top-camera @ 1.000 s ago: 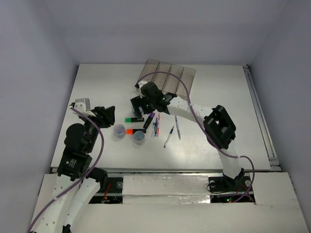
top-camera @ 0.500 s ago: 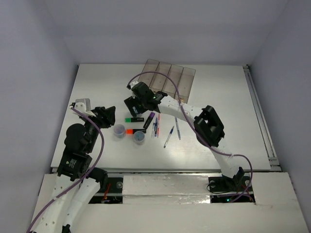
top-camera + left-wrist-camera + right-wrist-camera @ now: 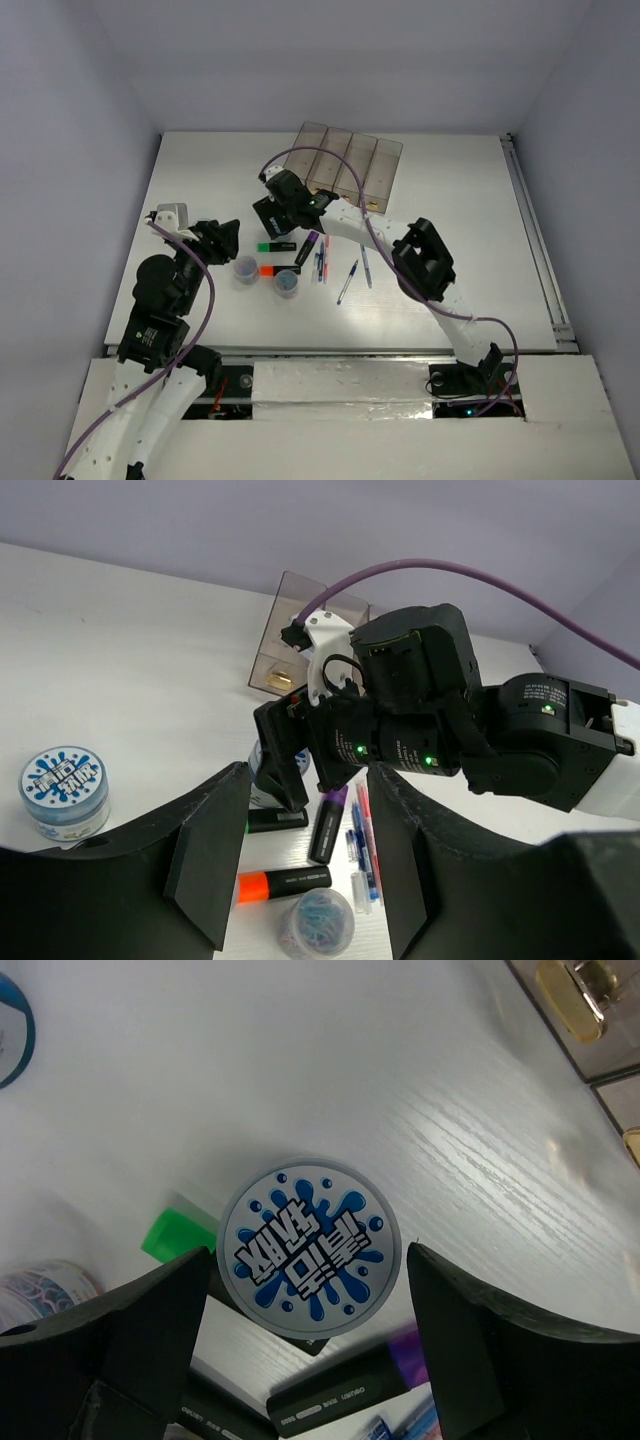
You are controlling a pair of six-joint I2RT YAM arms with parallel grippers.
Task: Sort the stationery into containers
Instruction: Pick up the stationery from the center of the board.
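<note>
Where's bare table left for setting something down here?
Bare: the wide stretch between the right arm and the side rail; also the far-left corner beside the containers. Crowded: the middle, where highlighters, round tubs, pens and the right gripper bunch.

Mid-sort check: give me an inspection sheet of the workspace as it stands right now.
Surface: white table, no spills seen.
Job's things: four joined smoky-brown translucent bins at the far side. Loose on the table: green highlighter, orange highlighter, purple highlighter, thin blue and pink pens, blue-grey round tub, clear round tub of coloured clips. A round tub with a blue splash lid overlaps the green highlighter.
Clutter: nothing seen.
Grippers: left gripper open, empty; right gripper open, fingers either side of the splash-lid tub.
Cables: purple cable arcs above the right gripper.
Surroundings: plain lilac walls.
</note>
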